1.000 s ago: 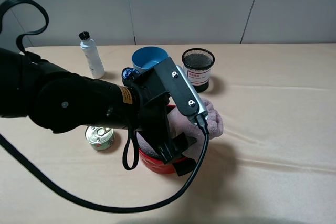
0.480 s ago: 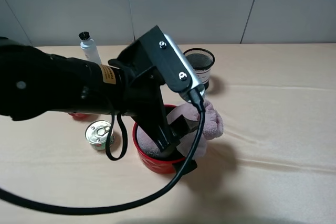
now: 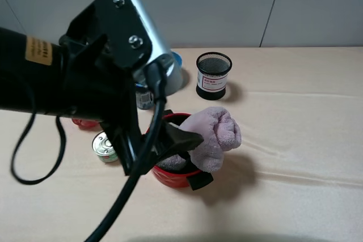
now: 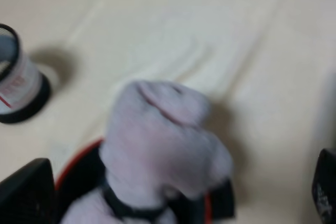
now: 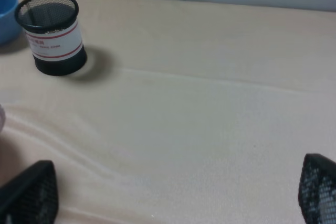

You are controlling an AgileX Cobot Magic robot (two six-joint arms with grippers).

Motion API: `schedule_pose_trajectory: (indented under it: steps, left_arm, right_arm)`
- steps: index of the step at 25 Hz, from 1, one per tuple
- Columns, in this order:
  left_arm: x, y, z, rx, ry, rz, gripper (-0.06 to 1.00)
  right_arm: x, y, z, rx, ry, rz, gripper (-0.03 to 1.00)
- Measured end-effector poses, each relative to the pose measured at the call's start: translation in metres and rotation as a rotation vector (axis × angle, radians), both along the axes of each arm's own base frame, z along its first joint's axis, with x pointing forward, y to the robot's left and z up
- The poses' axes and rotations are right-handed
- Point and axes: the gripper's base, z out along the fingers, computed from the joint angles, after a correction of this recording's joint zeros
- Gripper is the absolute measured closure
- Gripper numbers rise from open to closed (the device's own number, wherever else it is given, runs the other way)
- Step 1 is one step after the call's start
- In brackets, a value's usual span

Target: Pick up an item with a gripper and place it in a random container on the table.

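Note:
The fluffy pink-mauve towel [image 3: 212, 134] lies in the red pot [image 3: 170, 177], with one end draped over the pot's right rim. In the left wrist view the towel [image 4: 163, 140] is blurred; its black band [image 4: 126, 208] and the pot's red rim [image 4: 79, 156] show below it. My left gripper [image 4: 176, 192] is open above the towel, its fingertips wide apart and touching nothing. In the high view the left arm is raised close to the camera, and one black finger [image 3: 182, 138] shows over the pot. My right gripper [image 5: 173, 192] is open over the bare table [image 5: 199, 108].
A black mesh pen cup [image 3: 214, 75] stands behind the pot. The blue bowl [image 3: 177, 69] is mostly hidden by the arm. A tin can [image 3: 106, 145] and a red round thing [image 3: 85, 123] lie left of the pot.
The left arm has lifted up and away from the pot toward the camera. The towel stays behind in the pot, and more of it shows now.

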Motion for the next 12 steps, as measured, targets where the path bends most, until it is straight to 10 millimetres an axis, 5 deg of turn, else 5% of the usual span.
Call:
schedule_pose_trajectory:
  steps: [12]
  left_arm:
    - [-0.021,0.023,0.012,0.000,0.234,0.063,-0.05]
  right_arm:
    - [0.000,0.000,0.000,0.000,0.000,0.000,0.27]
